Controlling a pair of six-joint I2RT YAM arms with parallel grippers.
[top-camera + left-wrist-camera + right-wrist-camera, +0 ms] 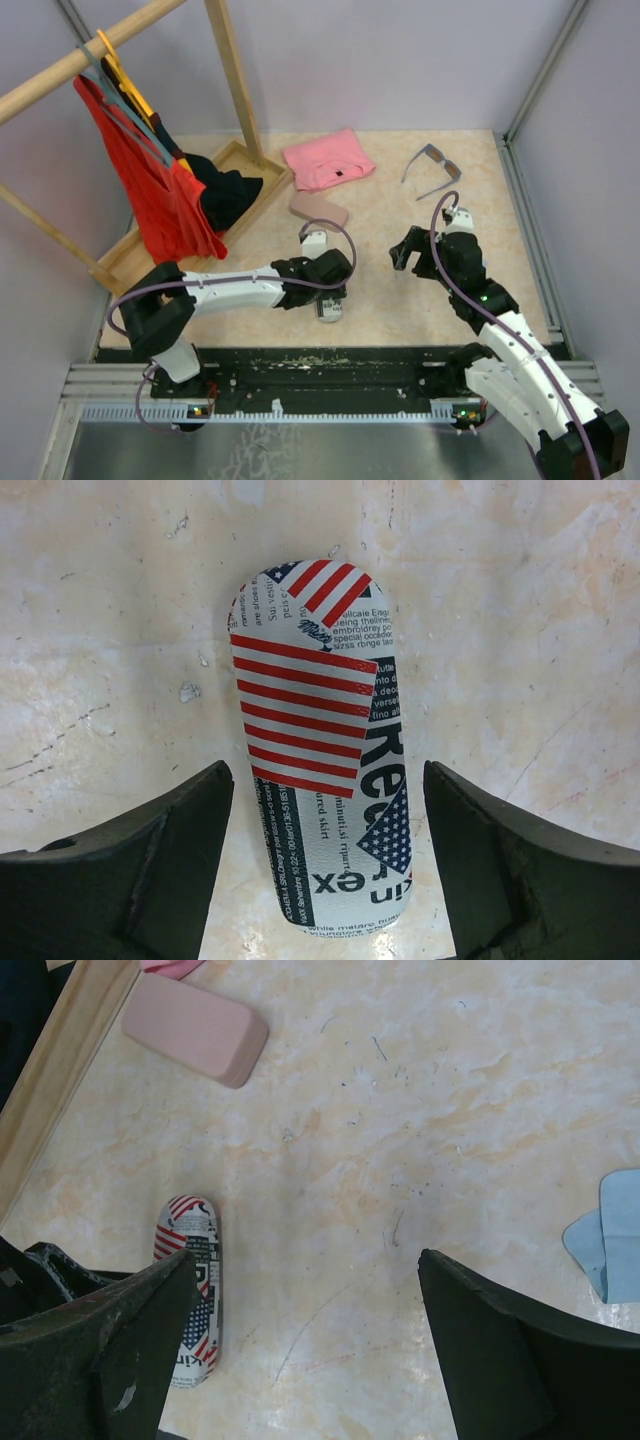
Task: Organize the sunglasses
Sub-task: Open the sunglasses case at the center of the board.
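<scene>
From above, only a sliver of the flag-patterned case showing under the left gripper, its jaws lost in the dark housing. Sunglasses at the far side small, fine detail lost. Wooden tray half covered by the red garment; rack cut at top and left edges. At the right wrist, blue cloth cut by the right edge, pink cloth by the top, part of the case tucked behind a finger. At the left wrist, both fingers cut off at the bottom edge
</scene>
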